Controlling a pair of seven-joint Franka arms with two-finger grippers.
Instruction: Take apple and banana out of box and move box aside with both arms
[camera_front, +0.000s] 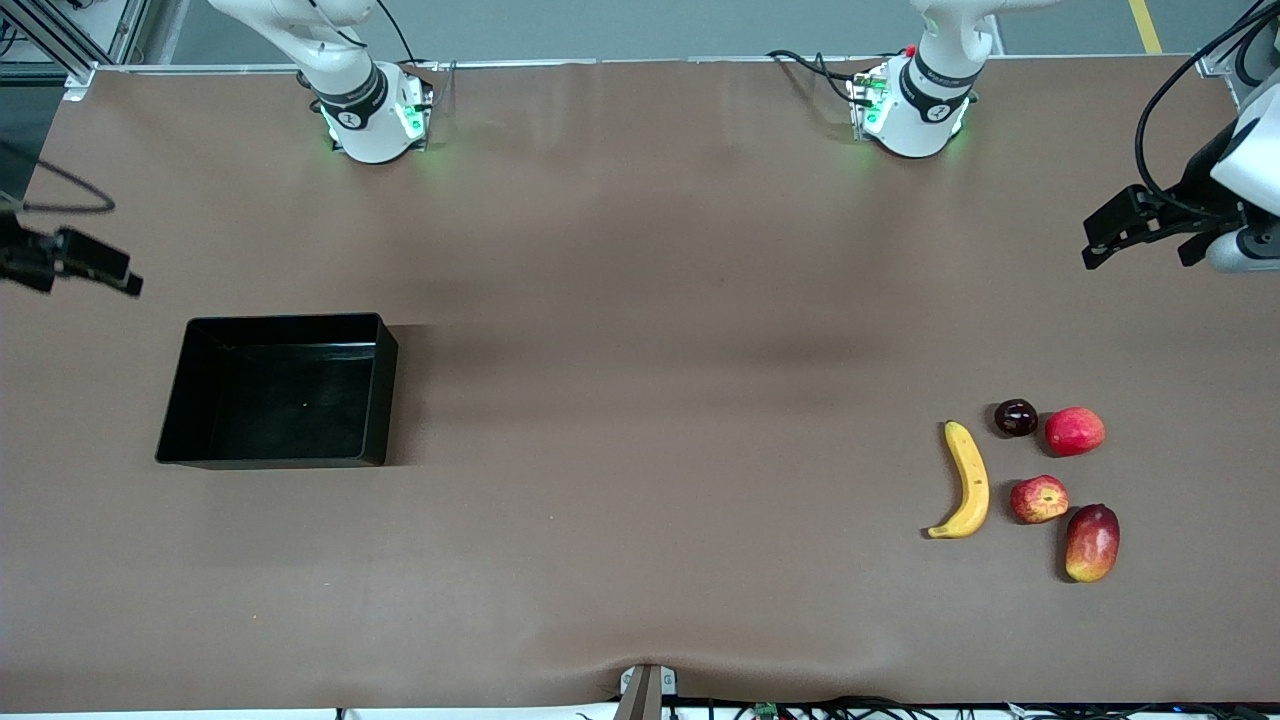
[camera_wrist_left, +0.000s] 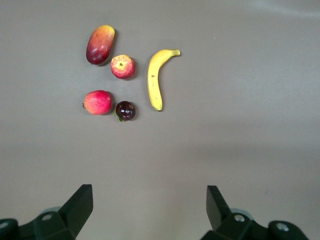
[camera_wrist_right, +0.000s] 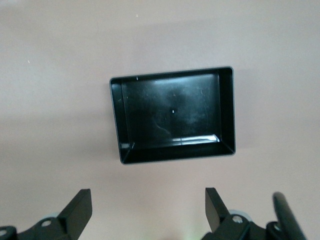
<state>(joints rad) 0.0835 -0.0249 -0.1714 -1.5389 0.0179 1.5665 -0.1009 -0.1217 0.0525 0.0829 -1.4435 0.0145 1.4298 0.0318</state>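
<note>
box (camera_front: 190, 400) empty, toward right arm's end; banana (camera_front: 968, 482) and apple (camera_front: 1039, 499) lie well apart from box, already out. left gripper (camera_wrist_left: 149, 205) and right gripper (camera_wrist_right: 148, 205) up high, jaws spread, empty, the right one moving.

White arms (camera_front: 350, 90), black fingers (camera_wrist_left: 75, 207), green base lights.

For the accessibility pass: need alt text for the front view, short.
An empty black box sits toward the right arm's end of a brown table, with a banana, an apple and three other fruits toward the left arm's end. The left gripper and right gripper are open at the view's edges.
</note>
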